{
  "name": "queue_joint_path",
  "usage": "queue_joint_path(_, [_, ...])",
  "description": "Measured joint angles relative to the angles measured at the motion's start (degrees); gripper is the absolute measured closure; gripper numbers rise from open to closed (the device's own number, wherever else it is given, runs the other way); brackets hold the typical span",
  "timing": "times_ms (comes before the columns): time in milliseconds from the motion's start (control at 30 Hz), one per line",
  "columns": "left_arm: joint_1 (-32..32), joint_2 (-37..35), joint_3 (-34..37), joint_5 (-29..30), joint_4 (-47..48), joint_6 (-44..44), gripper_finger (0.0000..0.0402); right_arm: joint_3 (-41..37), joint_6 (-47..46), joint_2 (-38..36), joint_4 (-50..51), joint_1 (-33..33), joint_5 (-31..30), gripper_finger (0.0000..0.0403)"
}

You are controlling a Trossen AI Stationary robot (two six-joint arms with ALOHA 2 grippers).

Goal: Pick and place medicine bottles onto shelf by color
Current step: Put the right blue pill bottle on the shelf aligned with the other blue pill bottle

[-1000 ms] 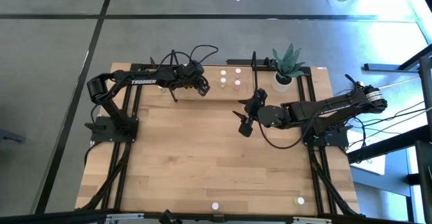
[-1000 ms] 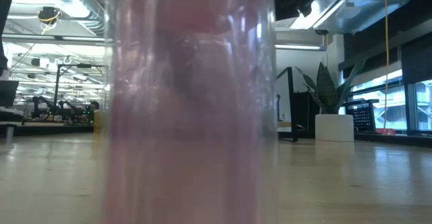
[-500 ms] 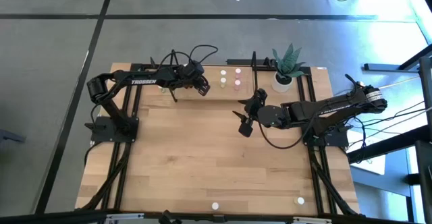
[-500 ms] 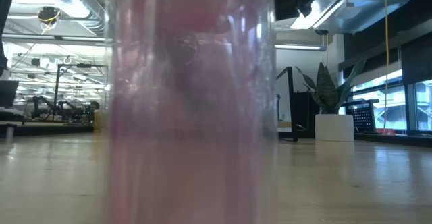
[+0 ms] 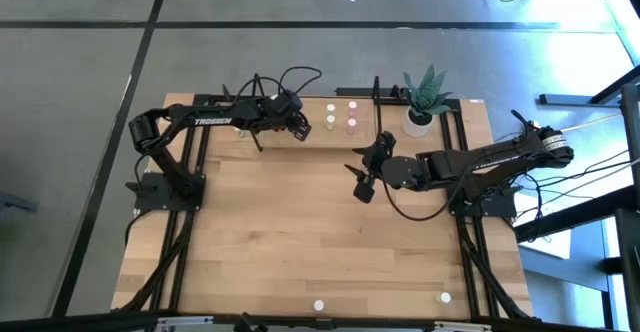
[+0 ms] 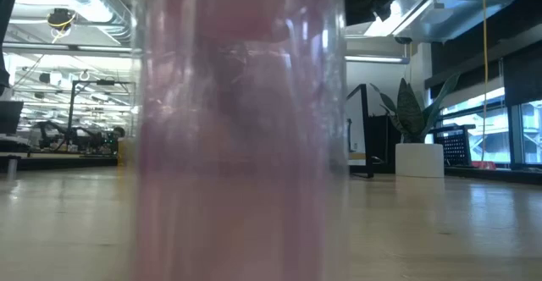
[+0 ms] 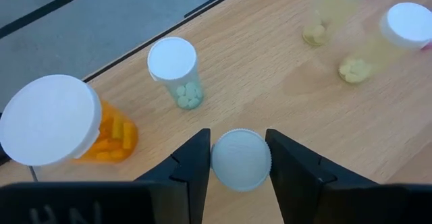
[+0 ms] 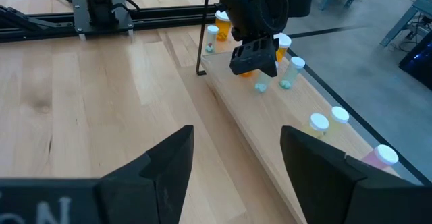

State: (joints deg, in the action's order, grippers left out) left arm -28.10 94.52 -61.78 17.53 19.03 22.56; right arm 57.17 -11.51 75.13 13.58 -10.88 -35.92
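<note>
Unchanged since prior frames: left gripper [image 7: 236, 177] clamped on white-capped bottle [image 7: 241, 158] over shelf [image 5: 345, 137], upper centre; right gripper [image 8: 233, 163] half open, empty, mid-table; placement pending.

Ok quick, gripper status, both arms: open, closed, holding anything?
Left gripper: closed on a white-capped bottle, over the shelf.
Right gripper: open, empty, above the table in front of the shelf.

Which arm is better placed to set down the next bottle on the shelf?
Left. The left gripper is over the shelf, closed on a white-capped bottle; the right gripper hangs open and empty over mid-table.
</note>
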Motion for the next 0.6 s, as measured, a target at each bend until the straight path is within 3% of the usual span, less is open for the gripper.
queue_joint_path(600, [0.4,0.0,0.0,-0.3,0.1,-0.5,0.027,0.0,0.0,0.0,0.0,0.0,0.0,0.0179])
